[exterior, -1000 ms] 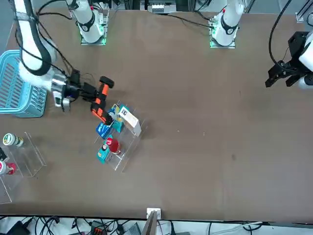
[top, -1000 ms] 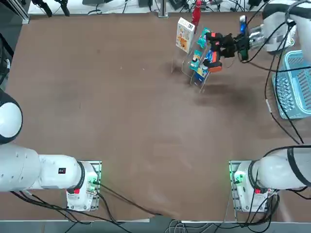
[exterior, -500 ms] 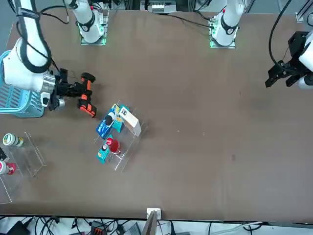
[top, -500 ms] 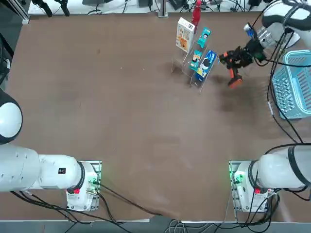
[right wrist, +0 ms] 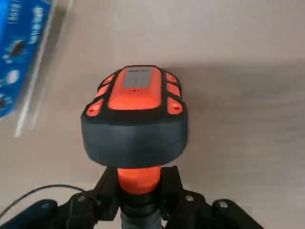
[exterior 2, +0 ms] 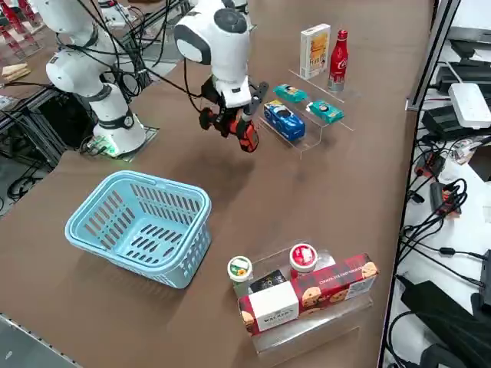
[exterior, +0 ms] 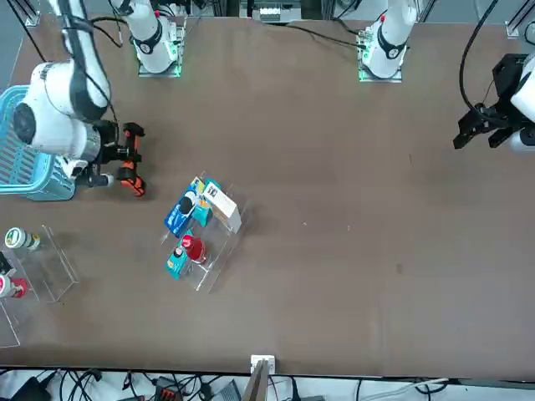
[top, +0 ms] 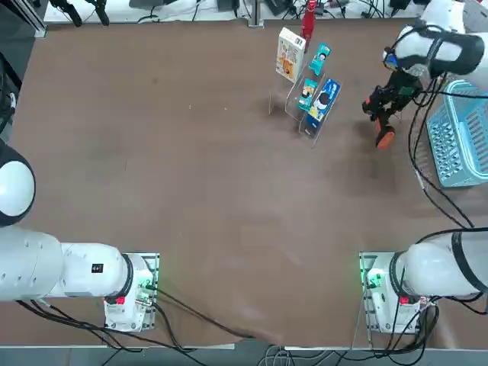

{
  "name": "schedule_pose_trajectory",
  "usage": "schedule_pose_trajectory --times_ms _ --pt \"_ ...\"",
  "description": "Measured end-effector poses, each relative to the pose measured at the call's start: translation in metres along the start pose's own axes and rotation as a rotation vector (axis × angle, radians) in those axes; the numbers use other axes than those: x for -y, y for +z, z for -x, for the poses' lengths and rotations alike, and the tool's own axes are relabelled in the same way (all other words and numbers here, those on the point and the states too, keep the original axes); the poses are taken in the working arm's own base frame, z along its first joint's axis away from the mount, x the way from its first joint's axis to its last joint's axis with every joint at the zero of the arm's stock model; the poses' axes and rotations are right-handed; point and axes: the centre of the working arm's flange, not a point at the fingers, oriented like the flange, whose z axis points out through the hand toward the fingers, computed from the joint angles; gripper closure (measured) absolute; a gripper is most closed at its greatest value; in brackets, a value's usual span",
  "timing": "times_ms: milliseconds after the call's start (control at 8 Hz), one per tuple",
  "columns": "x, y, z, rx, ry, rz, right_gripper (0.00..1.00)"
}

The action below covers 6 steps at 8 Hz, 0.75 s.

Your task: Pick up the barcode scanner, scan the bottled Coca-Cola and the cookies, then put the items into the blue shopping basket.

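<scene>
While gripping the barcode scanner (top: 383,114), right gripper (top: 386,100) retreated basketward.

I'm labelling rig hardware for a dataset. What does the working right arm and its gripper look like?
The right arm is glossy white with rounded joints and dark bands; black cables loop along it. Its base glows green. The right gripper is black with two short fingers.

brown desk (top: 191,175), cables (exterior 2: 437,192) and a white box (exterior 2: 469,103) on white flooring past its 3 o'clock edge
</scene>
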Motion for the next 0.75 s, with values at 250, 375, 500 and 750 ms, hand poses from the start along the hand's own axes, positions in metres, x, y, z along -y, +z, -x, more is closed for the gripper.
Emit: schedule_pose_trajectory --times_ms 250,375,500,750 --pt "-0.007 0.028 0.006 -0.065 -0.01 0.082 0.57" --pt "-0.009 0.044 0.012 -0.081 -0.012 0.103 0.57" --pt "-0.01 0.056 0.018 -0.082 -0.014 0.108 0.57" --pt "-0.011 0.073 0.026 -0.103 -0.024 0.114 0.57"
